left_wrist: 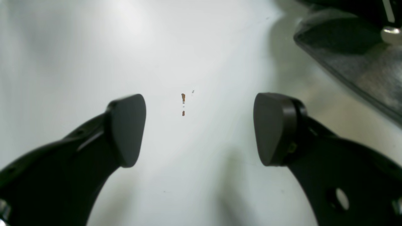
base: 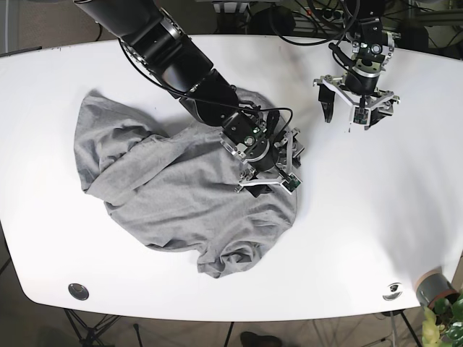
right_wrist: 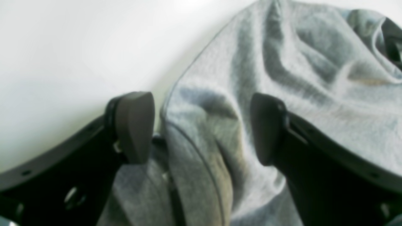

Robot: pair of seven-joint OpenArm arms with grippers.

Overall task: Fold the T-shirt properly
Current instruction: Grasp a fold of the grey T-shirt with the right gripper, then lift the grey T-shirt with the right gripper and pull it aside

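Right gripper [right_wrist: 201, 128] sat w/ jaws spread wide astride a raised fold at the edge of the grey T-shirt [base: 181, 188], prob. lined up to pinch it; shirt lay crumpled mid-table [base: 362, 217], unfolded; left gripper [left_wrist: 199, 130] hung wide apart, empty, over bare surface, clear of cloth.

white table [base: 376, 217], brown specks [left_wrist: 183, 103], plant [base: 450, 325] btm corner

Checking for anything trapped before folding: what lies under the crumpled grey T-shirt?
Around the crumpled grey T-shirt only the bare white table shows. Whatever is beneath the bunched fabric is covered and cannot be seen.
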